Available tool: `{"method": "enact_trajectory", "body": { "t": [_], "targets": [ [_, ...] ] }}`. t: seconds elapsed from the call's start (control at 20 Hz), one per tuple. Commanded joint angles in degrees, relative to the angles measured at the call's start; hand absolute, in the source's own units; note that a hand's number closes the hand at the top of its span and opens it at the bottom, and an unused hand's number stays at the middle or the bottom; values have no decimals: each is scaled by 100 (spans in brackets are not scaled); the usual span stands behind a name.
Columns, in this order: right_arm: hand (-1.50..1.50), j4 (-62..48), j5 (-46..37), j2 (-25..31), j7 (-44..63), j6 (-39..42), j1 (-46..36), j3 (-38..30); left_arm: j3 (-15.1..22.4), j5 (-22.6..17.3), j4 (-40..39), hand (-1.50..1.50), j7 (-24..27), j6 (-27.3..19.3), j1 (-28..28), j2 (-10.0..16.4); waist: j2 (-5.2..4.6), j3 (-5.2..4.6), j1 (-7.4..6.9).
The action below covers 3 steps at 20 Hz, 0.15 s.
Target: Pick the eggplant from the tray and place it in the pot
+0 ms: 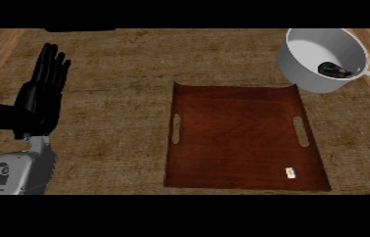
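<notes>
Left forearm (29, 170): grey, in from lower-left corner of the view.
Left hand (39, 99): black, released, fingers straight and pointing away, resting at the left edge, holding nothing, well apart from tray and pot.
Right hand: outside the view, state can't be told.
Worktop (115, 84): brown, mottled, worn-looking surface under everything.
Tray (242, 138): reddish-brown wood, flat on worktop at centre-right, one slot handle (175, 128) on the left side, another on the right (300, 131).
Tray contents: only a small pale tag (290, 172) near its near-right corner, too small to read.
Pot (303, 77): white, round, upright, at far right, just beyond tray's far-right corner.
Pot contents: eggplant (334, 70) inside, on the bottom toward the right wall.
Eggplant look: small, dark, nearly black, glossy highlight on top, shape detail too small to tell.
Eggplant location: in the pot, off the tray, no hand touching it.
</notes>
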<state>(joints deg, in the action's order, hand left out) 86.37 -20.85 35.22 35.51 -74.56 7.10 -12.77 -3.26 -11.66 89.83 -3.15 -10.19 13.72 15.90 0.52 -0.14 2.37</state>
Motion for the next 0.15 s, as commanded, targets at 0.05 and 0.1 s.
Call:
{"method": "enact_trajectory", "body": {
  "t": [0.05,0.1],
  "targets": [
    [-150,1423,-324,-274,310,-27,1376,-591,147,85,167,0,217,94,-250,-182,-24,1,-100],
    [-150,1562,-231,-628,82,-233,1663,-537,51,37,253,0,-54,87,-200,-66,-24,8,-113]
  ]
}}
